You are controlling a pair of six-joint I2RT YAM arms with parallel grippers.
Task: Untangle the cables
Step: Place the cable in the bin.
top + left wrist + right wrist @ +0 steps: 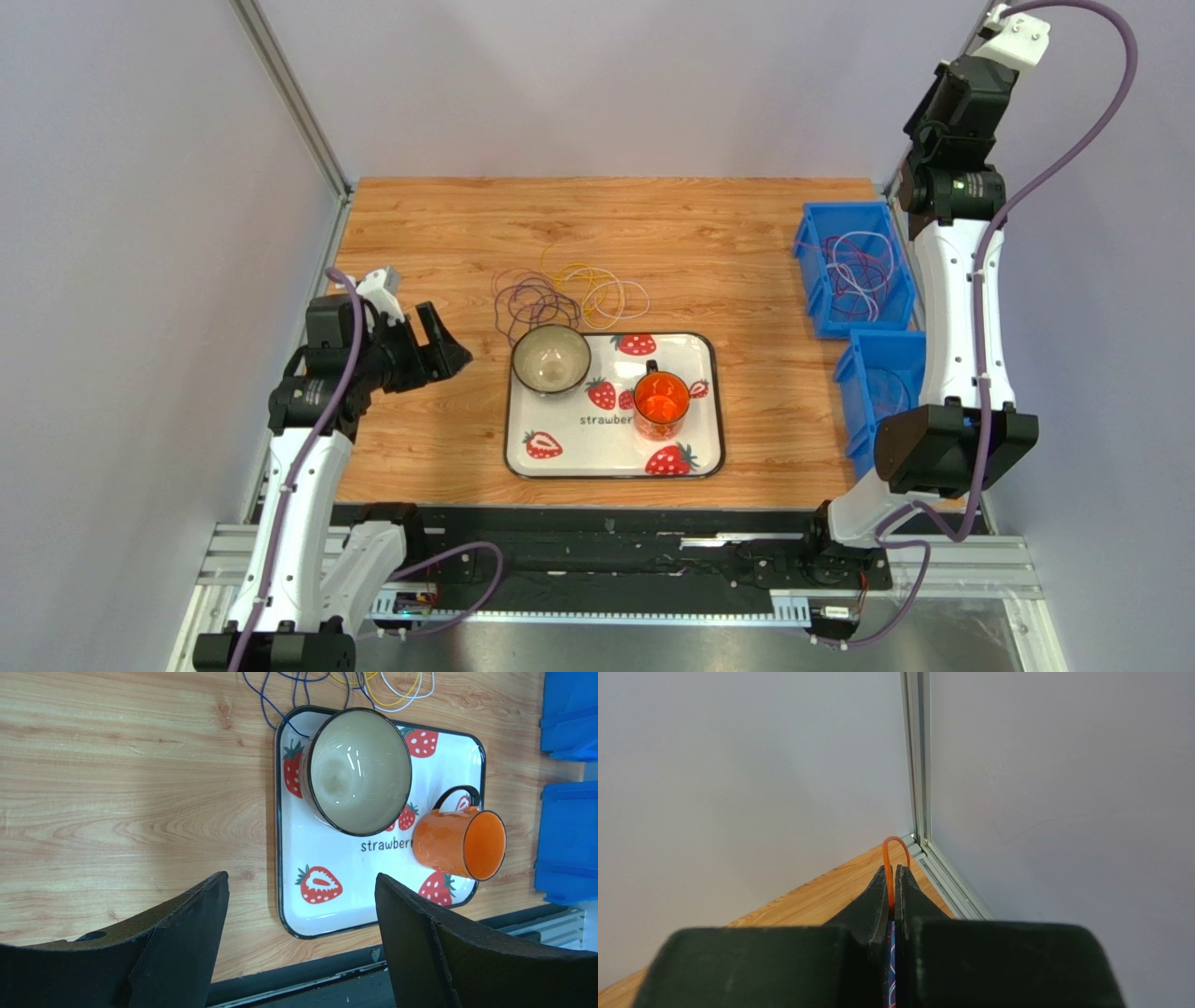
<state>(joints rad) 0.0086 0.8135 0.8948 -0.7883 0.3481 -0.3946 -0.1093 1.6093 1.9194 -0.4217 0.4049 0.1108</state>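
A tangle of thin purple, white and yellow cables [564,296] lies on the wooden table just behind the tray; the left wrist view catches its near edge [351,686]. More cables [859,263] lie in the far blue bin. My left gripper [421,333] hovers over the table left of the tray, its jaws wide open and empty [302,877]. My right arm is raised high at the back right. In its wrist view the right gripper [893,875] is shut on a thin orange cable [895,845], whose loop sticks out past the fingertips.
A strawberry-print tray [613,469] [281,847] holds a beige bowl [550,359] [359,770] and an orange mug [661,401] [460,843]. Two blue bins [852,231] [884,385] stand along the right edge. Grey walls with metal posts enclose the table.
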